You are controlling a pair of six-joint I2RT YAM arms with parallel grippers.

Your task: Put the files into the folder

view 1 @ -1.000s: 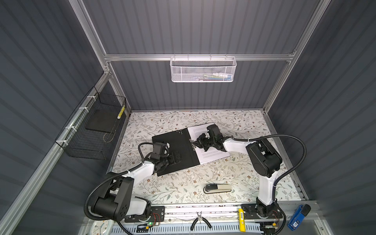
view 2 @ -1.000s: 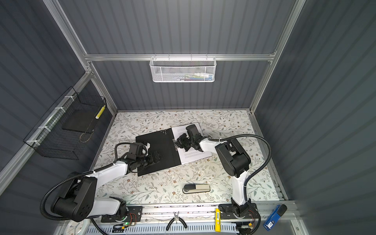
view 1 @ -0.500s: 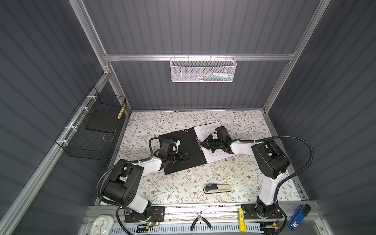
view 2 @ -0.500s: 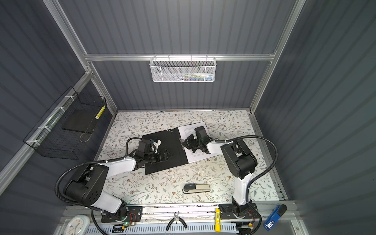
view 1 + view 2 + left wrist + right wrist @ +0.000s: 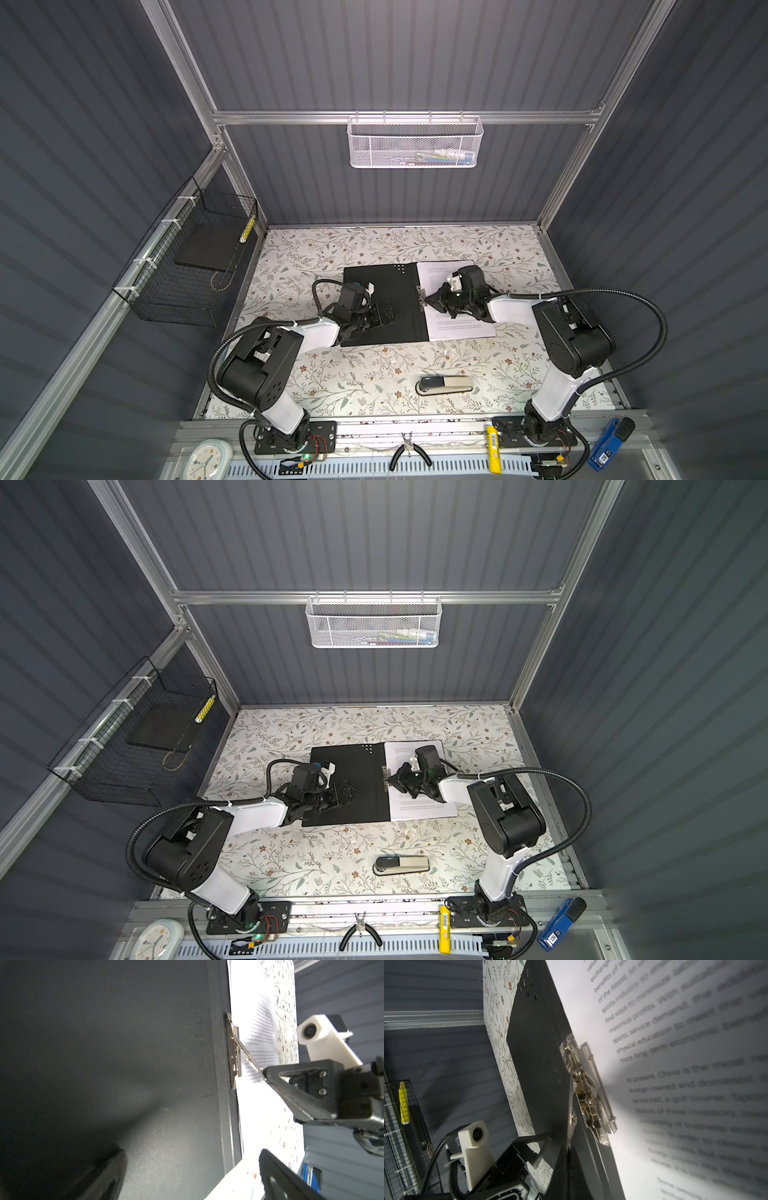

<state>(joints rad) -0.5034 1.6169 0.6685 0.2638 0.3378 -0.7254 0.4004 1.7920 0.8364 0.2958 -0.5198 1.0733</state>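
1. While lying open and flat, takes up the middle of the floral table (image 5: 374,365) – the folder (image 5: 386,291), that is, with its black left cover bare and its spine running front to back.
2. Files (image 5: 457,328): white printed sheets on the right half of the folder, inner edge up against the metal clip (image 5: 419,296) at the spine. Seemingly tucked beneath the clip's bar in the right wrist view, though too blurred there for certainty.
3. Right gripper (image 5: 430,298): low over the files, tips pointing at the spine. Fingers pinched tight on the thin clip lever (image 5: 249,1054), with the lever raised at a slant off the clip's base.
4. Left gripper (image 5: 388,315): low over the left cover in both top views, fingers spread wide and gripping nothing. Touching the cover or just above it – cannot tell.
5. Stapler (image 5: 444,384): flat on the table nearer the front edge, well apart from the folder.
6. Black wire basket (image 5: 183,270) on the left wall and white mesh basket (image 5: 415,141) on the back wall, both clear of the arms.
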